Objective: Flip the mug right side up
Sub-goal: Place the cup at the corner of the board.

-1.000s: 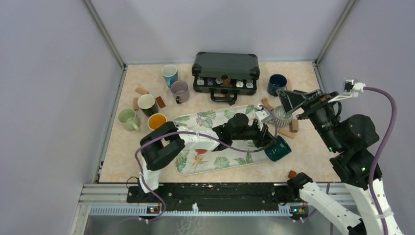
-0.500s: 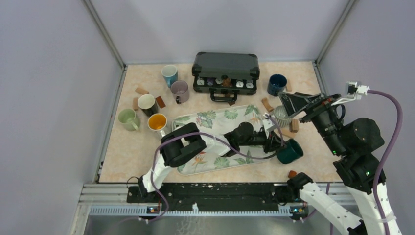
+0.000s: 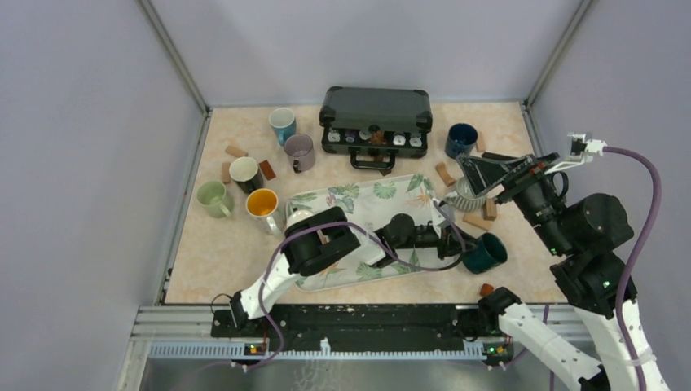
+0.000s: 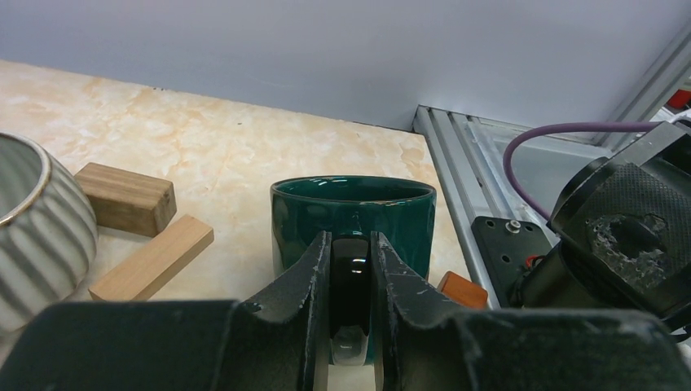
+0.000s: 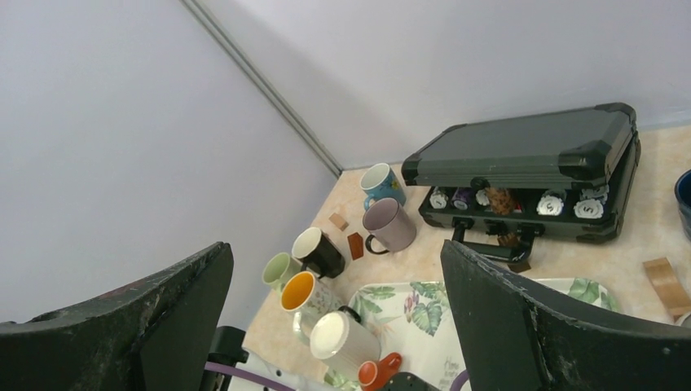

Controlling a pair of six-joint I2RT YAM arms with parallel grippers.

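Left gripper (image 4: 351,246) was found pinched on the handle of the dark green mug (image 4: 353,208), one finger on each side of the loop. In the left wrist view the mug stood mouth up with its rim level. Whether its base rested on the table could not be told.

Compared with the overhead frame of one second before:
- The mug had been tipped at the right end of the leaf-print tray (image 3: 326,196). It was now off the tray and over the table just to its right.
- The left arm had stretched further right across the tray, with its elbow drawn well in over the tray's near edge.
- Right gripper (image 3: 482,171) had its fingers spread wide with nothing between them, as before. It remained raised over the ribbed grey cup (image 4: 37,220), almost unmoved.

Two wooden blocks (image 4: 128,198) lay between that cup and the mug.
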